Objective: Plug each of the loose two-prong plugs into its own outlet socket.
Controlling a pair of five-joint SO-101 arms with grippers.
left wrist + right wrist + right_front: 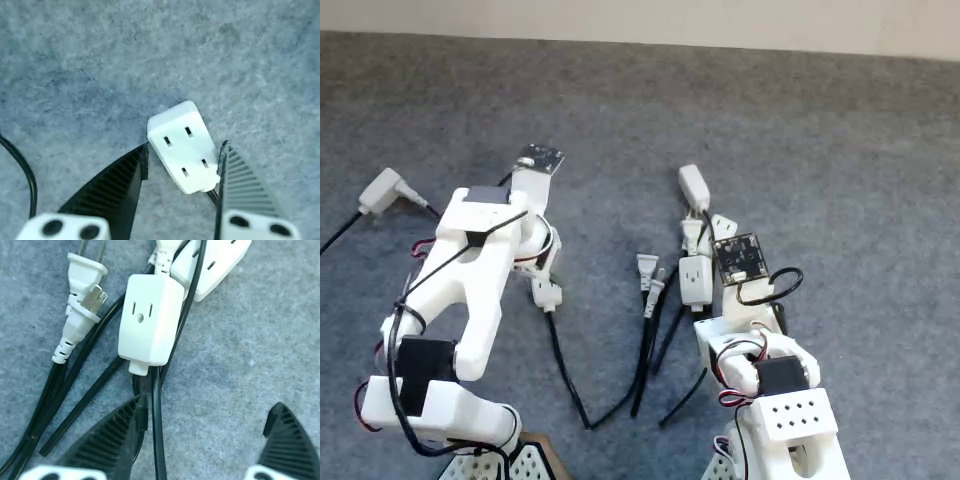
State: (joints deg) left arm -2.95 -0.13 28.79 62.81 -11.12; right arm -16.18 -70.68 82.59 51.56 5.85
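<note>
The left gripper (185, 150) is spread open, its black ribbed fingers (122, 182) straddling a small white outlet socket (182, 145) that lies slot-face up on the grey carpet (75, 65). One fingertip sits against the socket's side and the other stands just off it. The right gripper (207, 407) is also wide open and holds nothing. A black cord (157, 440) runs between its fingers (110, 440), close beside one of them. Just past that fingertip lies a white grounded outlet socket (147, 320), face up. Beyond that finger's outer side lie two loose two-prong plugs, one (86, 271) just ahead of the other (77, 315), both unplugged. Another white socket block (220, 260) lies farther out, touching the grounded one.
</note>
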